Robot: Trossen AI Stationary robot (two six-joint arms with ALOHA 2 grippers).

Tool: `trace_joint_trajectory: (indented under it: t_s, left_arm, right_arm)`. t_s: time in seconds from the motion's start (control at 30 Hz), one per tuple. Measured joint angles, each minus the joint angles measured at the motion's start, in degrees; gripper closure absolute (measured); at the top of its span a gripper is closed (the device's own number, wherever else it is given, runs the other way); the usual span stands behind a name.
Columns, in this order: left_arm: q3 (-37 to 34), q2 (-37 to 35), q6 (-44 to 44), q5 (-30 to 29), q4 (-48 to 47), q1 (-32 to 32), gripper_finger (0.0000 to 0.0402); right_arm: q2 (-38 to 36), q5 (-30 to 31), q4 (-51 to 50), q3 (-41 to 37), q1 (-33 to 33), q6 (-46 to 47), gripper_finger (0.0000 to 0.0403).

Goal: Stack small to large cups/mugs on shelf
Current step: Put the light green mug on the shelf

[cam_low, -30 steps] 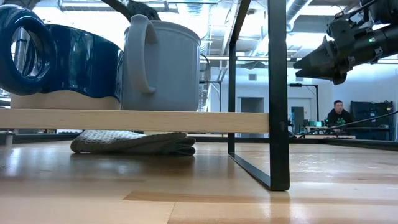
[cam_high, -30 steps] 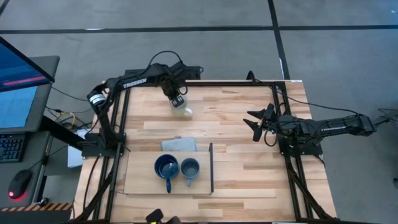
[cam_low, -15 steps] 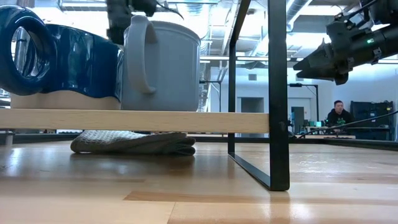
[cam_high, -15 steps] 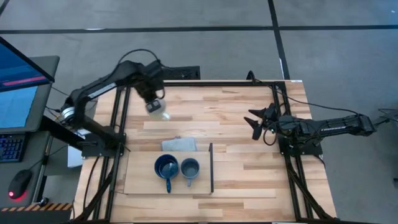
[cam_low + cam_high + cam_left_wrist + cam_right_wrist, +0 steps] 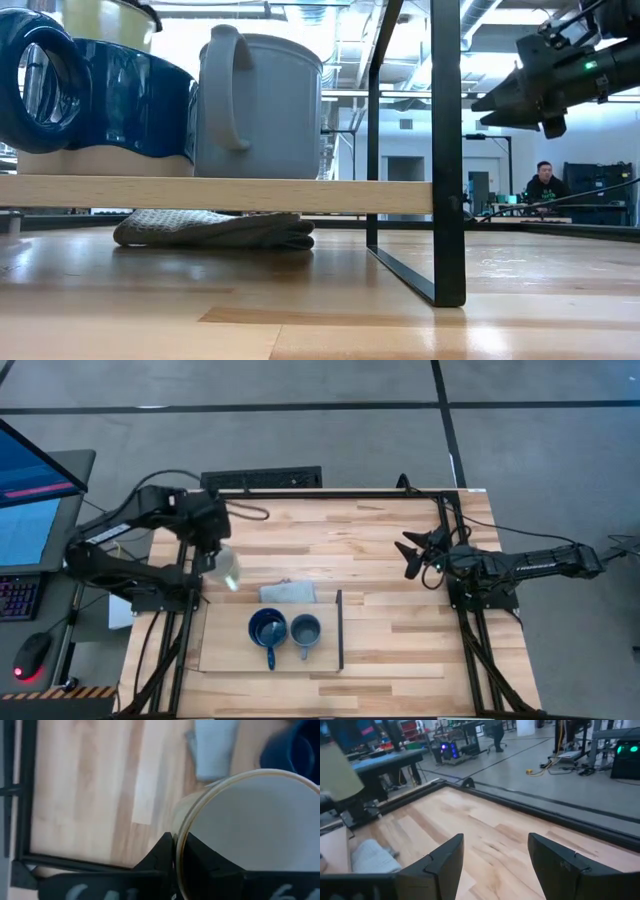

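One cream-white ceramic mug point(image 5: 226, 567), rim pinched in my left gripper point(image 5: 173, 851), has swung from upper centre to frame left, nearing the pale plywood shelf point(image 5: 225, 650); my right gripper point(image 5: 412, 557) waits open.

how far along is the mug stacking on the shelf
Two mugs already stand on the shelf: the dark navy mug and the slate grey-blue mug, side by side. The left gripper holds the cream-white mug by its rim above the table's left side. The right gripper waits open. Left: bringing it to the shelf.
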Motion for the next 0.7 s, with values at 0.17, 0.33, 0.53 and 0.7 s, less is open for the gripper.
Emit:
trace_joint_trajectory:
  t_s: [0.17, 0.33, 0.53, 0.7]
  left_arm:
    - [-6.0, -3.5, -2.1, 1.3, 0.0, -6.5, 0.0392]
    - [-11.8, -4.4, -4.4, 1.7, 0.6, -13.3, 0.0392]
    - [-15.6, -3.4, -5.3, 3.9, 7.4, -20.6, 0.0392]
    - [-16.6, -2.0, -7.9, 5.1, 11.4, -26.2, 0.0392]
  right_arm:
    - [0.0, 0.5, 2.7, 0.0, 0.0, 0.1, 0.0159]
    - [0.0, 0.6, 5.0, 0.0, 0.0, 0.1, 0.0159]
    - [0.0, 1.8, 5.1, 0.0, 0.0, 0.1, 0.0159]
    - [0.0, 1.8, 5.2, 0.0, 0.0, 0.1, 0.0159]
